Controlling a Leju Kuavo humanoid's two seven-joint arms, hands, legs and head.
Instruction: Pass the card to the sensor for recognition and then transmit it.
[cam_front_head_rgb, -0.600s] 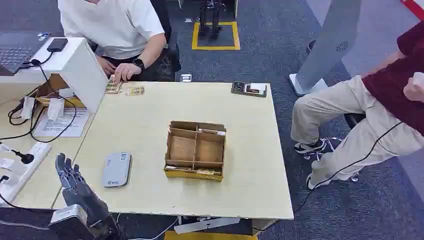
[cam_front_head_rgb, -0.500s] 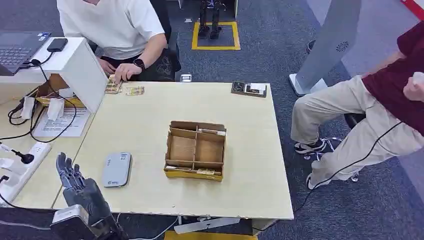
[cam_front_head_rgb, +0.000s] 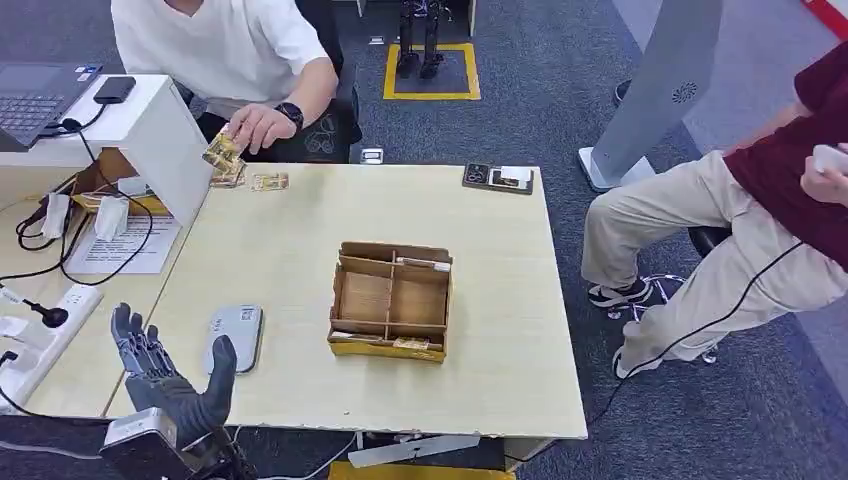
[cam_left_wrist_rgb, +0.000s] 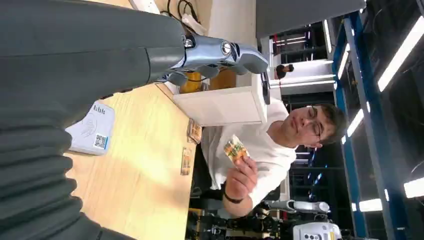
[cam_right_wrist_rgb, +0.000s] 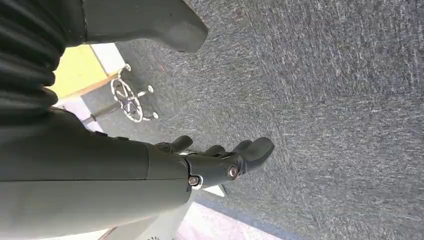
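- The card (cam_front_head_rgb: 222, 152), the piece we are to handle, is at the far left corner of the table (cam_front_head_rgb: 300, 240), held up by the person's hand (cam_front_head_rgb: 258, 126) in the white sleeve; more cards (cam_front_head_rgb: 270, 182) lie just beside it.
- Our left hand (cam_front_head_rgb: 165, 375) hovers at the near left edge, fingers spread wide with the palm up, holding nothing.
- We judge the step is receiving the card: we should keep the palm level and close only once it touches.
- The grey sensor (cam_front_head_rgb: 233, 338) lies just beside that hand; a square code shows, its writing too small to read.
- The cardboard box (cam_front_head_rgb: 391, 300) sits mid-table.
- Our right hand (cam_right_wrist_rgb: 220, 157) hangs over carpet, fingers open and extended, holding nothing.
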